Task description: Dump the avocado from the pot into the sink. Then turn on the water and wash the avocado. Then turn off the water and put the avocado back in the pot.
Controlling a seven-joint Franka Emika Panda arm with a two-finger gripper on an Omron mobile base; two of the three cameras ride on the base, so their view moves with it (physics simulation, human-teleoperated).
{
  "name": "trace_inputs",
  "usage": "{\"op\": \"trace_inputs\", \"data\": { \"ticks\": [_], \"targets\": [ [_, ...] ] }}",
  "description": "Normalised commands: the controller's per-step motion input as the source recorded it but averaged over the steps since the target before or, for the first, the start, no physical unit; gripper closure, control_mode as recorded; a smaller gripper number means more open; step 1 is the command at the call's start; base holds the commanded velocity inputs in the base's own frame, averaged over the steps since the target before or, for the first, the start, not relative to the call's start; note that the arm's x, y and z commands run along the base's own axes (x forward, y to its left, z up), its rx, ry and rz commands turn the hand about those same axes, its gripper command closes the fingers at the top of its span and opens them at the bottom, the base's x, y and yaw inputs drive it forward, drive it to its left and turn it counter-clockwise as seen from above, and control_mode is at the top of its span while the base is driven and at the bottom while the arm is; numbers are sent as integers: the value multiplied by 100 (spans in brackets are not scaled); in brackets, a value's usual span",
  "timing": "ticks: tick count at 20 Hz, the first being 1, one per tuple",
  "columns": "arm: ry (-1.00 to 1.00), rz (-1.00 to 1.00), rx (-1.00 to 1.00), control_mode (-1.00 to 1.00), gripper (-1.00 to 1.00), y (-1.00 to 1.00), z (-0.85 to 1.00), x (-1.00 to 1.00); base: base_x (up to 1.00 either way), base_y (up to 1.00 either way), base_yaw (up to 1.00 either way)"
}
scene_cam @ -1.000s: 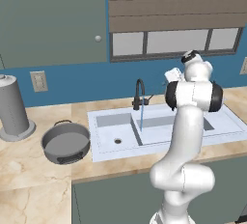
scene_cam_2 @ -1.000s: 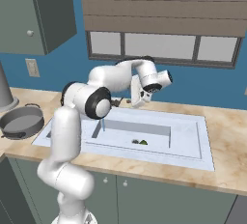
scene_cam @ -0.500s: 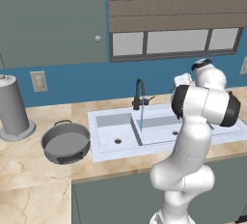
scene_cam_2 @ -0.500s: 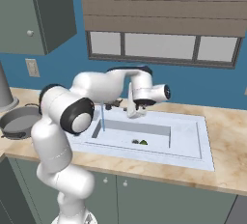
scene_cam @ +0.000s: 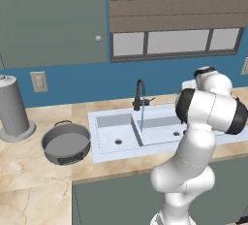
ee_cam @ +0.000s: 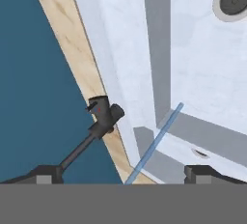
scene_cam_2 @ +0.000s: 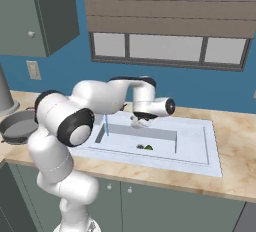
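Lying in sink [scene_cam_2: 200, 141], avocado [scene_cam_2: 148, 147] just below open tool [scene_cam_2: 141, 121], water running

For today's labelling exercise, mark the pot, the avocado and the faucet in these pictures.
pot [scene_cam: 66, 143]: left base view, on its grey inside bottom.
avocado [scene_cam_2: 148, 147]: right base view, on the green lump in the sink basin.
faucet [scene_cam: 139, 93]: left base view, on its black curved neck.
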Motion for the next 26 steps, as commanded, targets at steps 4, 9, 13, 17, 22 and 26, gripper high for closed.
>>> {"op": "trace_inputs", "data": {
  "ticks": [4,9,13,17,22,26],
  "targets": [
    [37,-6,7,-100,-100,-14,0,23,0,0,0],
    [48,0,0,-100,-100,4,-9,38,0,0,0],
    [23,0,0,-100,-100,28,-18,26,0,0,0],
    [2,0,0,-100,-100,10,-24,9,0,0,0],
    [0,4,0,-100,-100,12,-29,10,0,0,0],
    [0,7,1,-100,-100,14,-32,21,0,0,0]
  ]
}}
